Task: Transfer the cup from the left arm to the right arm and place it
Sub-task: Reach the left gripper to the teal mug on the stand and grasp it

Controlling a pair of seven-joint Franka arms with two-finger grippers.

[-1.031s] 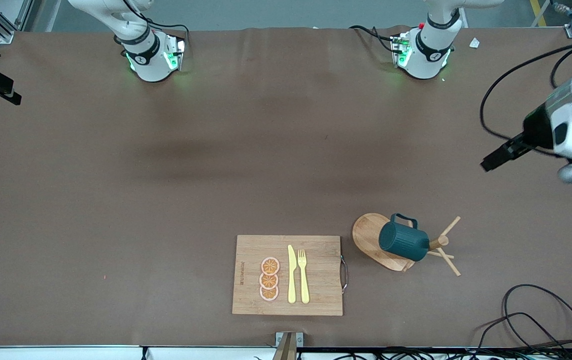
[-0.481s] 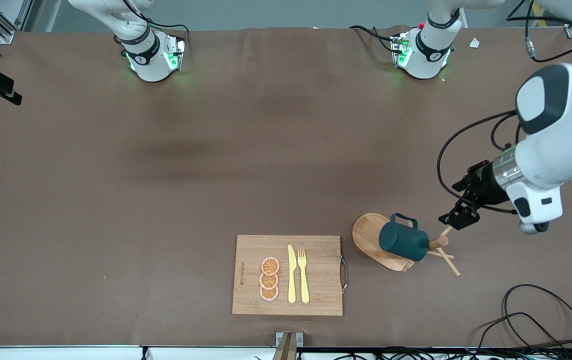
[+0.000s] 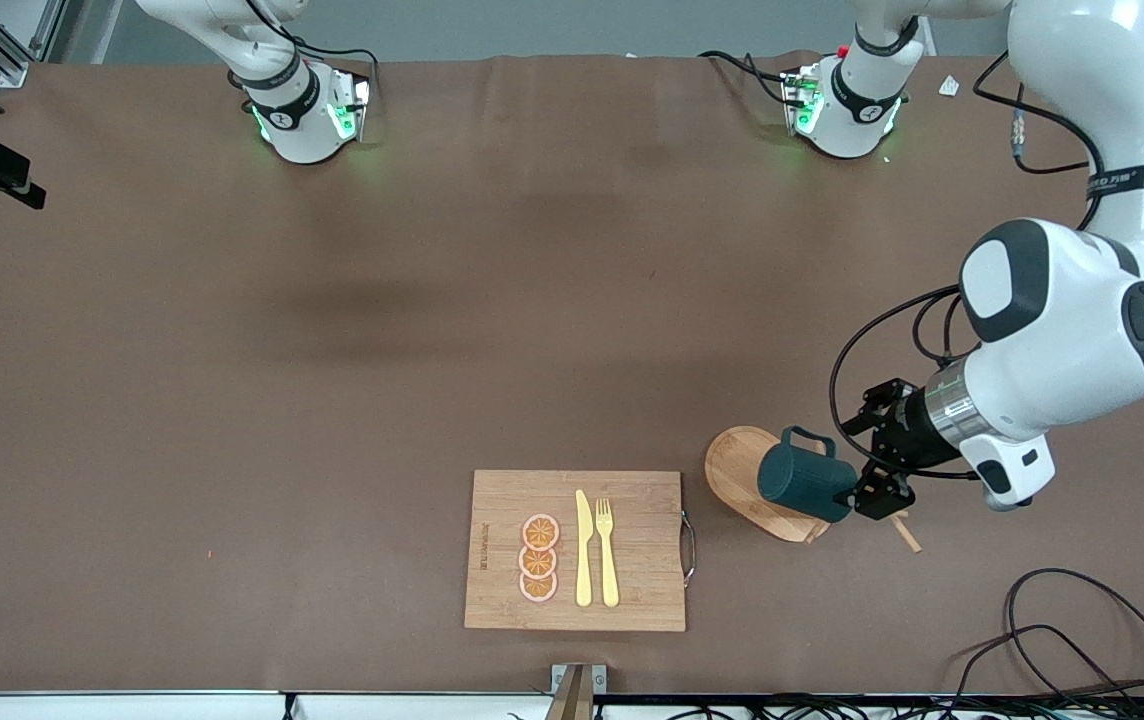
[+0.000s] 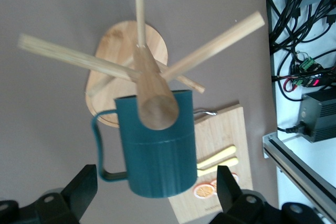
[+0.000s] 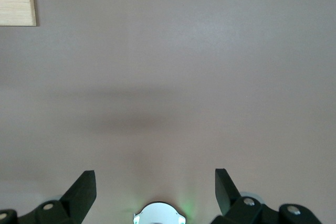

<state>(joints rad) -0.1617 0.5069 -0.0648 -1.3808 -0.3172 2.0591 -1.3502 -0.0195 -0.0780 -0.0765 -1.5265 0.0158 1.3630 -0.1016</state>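
— What lies lowest in the front frame, nearest the camera?

— The board [image 3: 574, 550], at the lower middle. It lies flat on the brown worktop [image 3: 432, 350] with three orange slices [image 3: 538, 560], a yellow knife [image 3: 583, 548] and a yellow fork [image 3: 607, 550] side by side on it. Loose cables [image 3: 1082, 630] curl in the bottom corner toward my left arm's end.

— And the cup?

— The cup [image 3: 807, 483] is just beside the board, toward my left arm's end and a little higher in the frame. It hangs on its side on a wooden rack [image 3: 737, 465], handle toward the top of the frame. In my left wrist view the rack's post and pegs cross in front of it, and the board shows past it.

— Where are your left jaws?

— My left gripper [image 3: 857, 470] is at the rack, right up by the cup's end. The jaws stand spread wide, and they hold nothing. In the wrist view one of the fingers [image 4: 84, 187] shows to each side of the cup, both apart from it.

— The right one?

— My right gripper [image 5: 153, 187] is at the left edge of the front frame. Its wrist view shows the jaws spread wide and empty over bare worktop, with a corner of the board at that frame's upper edge. That arm waits.

— Highest in the frame?

— My two bases, along the top edge.
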